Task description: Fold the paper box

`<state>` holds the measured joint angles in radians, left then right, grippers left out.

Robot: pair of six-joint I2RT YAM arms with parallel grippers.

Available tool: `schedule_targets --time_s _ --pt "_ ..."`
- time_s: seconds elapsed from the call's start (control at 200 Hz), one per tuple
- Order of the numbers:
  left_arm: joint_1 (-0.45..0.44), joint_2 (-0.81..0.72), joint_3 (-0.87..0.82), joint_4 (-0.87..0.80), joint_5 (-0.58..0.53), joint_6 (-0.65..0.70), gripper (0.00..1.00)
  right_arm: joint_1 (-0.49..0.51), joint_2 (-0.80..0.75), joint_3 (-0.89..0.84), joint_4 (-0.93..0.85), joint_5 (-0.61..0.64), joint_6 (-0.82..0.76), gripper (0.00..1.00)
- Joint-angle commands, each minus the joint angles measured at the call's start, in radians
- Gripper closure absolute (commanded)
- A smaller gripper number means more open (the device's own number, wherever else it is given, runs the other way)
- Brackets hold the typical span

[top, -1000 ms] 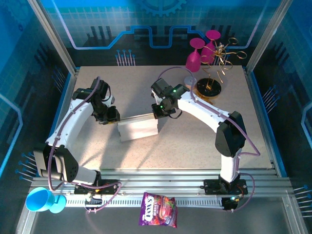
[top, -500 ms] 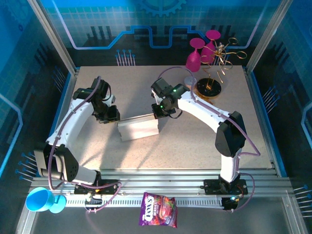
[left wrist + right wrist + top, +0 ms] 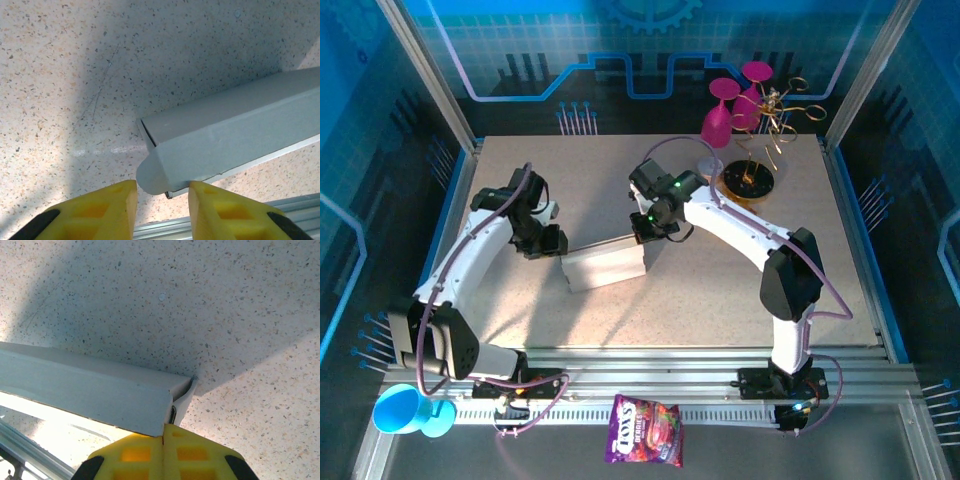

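Inventory of items on and around the table
Counted are one paper box, two robot arms, two pink glasses, one gold wire stand, one blue cup and one candy bag.

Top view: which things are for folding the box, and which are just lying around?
For the job: box, left fingers, right fingers.
Lying about: candy bag, blue cup, pink glasses, gold stand.

- Purple candy bag on the near ledge.
- Blue cup at the near left corner.
- Pink glasses beside a gold wire stand, far right.
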<state>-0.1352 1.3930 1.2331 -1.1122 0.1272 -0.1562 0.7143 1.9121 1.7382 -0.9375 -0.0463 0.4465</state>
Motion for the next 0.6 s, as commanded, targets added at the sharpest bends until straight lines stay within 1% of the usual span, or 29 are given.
schedule_targets --time_s 0.0,0.145,0.315,0.39,0.595 --pt "-0.006 -0.038 -0.034 0.018 0.028 0.063 0.66 -0.013 0.027 0.039 -0.046 -0.033 -0.02 1.0" --pt "-0.004 -0.08 -0.057 0.055 0.041 0.078 0.59 -0.022 0.04 0.061 -0.073 -0.052 -0.029 1.0" --pt "-0.004 -0.076 -0.069 0.057 0.063 0.08 0.58 -0.028 0.049 0.075 -0.096 -0.065 -0.038 1.0" --pt "-0.004 -0.081 -0.072 0.062 0.076 0.08 0.6 -0.029 0.049 0.078 -0.099 -0.069 -0.041 1.0" --pt "-0.004 -0.061 -0.078 0.043 0.072 0.078 0.7 -0.035 0.056 0.091 -0.112 -0.081 -0.047 1.0"
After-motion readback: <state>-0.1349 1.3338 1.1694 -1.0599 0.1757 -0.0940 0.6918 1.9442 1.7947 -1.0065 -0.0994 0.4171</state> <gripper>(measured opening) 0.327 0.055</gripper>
